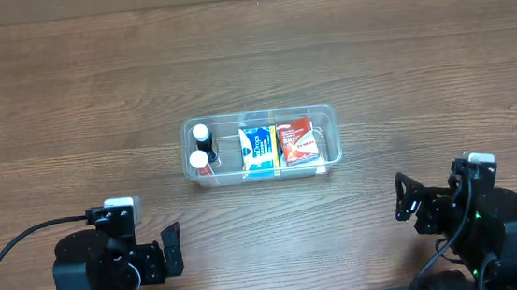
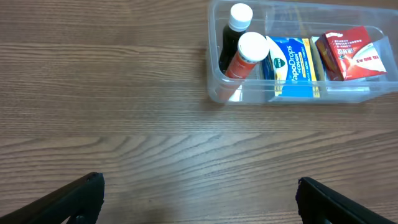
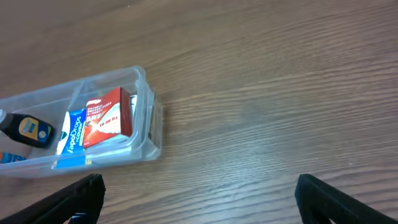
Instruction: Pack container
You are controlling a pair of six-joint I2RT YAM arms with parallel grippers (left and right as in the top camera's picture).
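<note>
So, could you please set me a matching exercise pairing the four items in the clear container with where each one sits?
Items:
1. blue box
2. red box
3. orange bottle
4. dark bottle

Places in the container:
A. left end, nearer the robot
B. right end
C. middle
D. left end, farther from the robot

Pairs: 1-C, 2-B, 3-A, 4-D.

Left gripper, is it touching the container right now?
Apart. The overhead view shows a wide strip of bare table between the left gripper and the container.
</note>
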